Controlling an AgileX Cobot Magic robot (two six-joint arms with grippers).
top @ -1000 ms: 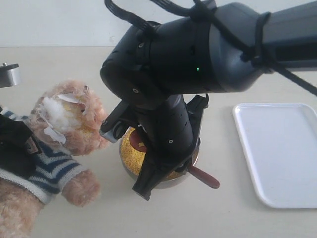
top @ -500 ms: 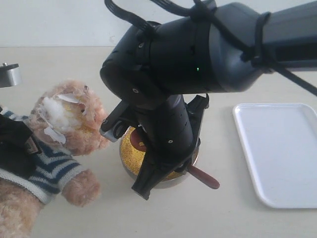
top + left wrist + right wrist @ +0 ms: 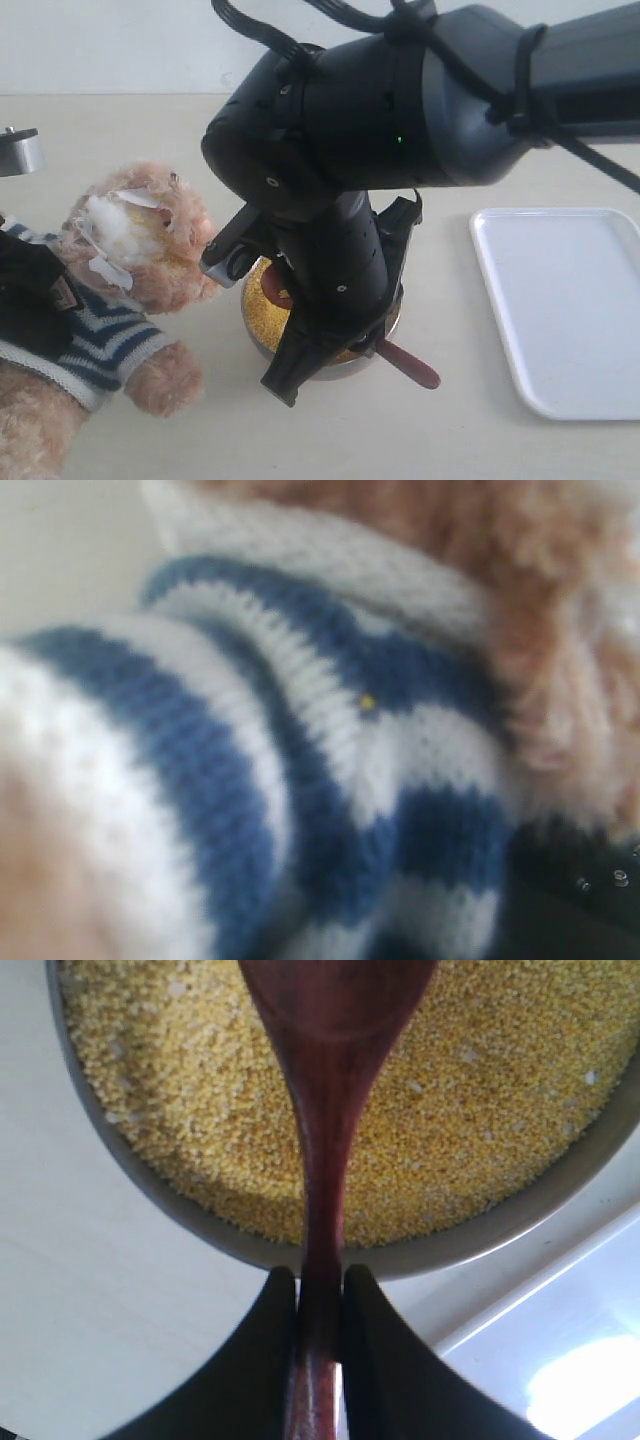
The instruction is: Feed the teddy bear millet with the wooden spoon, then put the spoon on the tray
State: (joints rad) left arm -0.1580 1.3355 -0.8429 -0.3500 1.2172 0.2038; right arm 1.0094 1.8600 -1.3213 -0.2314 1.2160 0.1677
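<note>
Over the millet (image 3: 480, 1110) in its metal bowl (image 3: 400, 1258), the right gripper (image 3: 320, 1285) pinches the slim handle of the wooden spoon (image 3: 325, 1160), which points straight out from the jaws. The teddy bear (image 3: 140, 250) sits just beside the bowl — opposite the tray (image 3: 560, 300) — so the spoon should swing that way.

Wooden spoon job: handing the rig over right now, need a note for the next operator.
Right gripper: shut on the wooden spoon by its handle, with the scoop end at the millet in the metal bowl.
Left gripper: against the bear at its striped shirt; can't tell whether it grips.
Positions: the bear is left of the bowl, facing it. The tray is right of the bowl, with nothing on it.
Done: spoon picked up and brought to the millet.
Left: scoop, bring it to the bear's mouth, lay the spoon on the tray.
</note>
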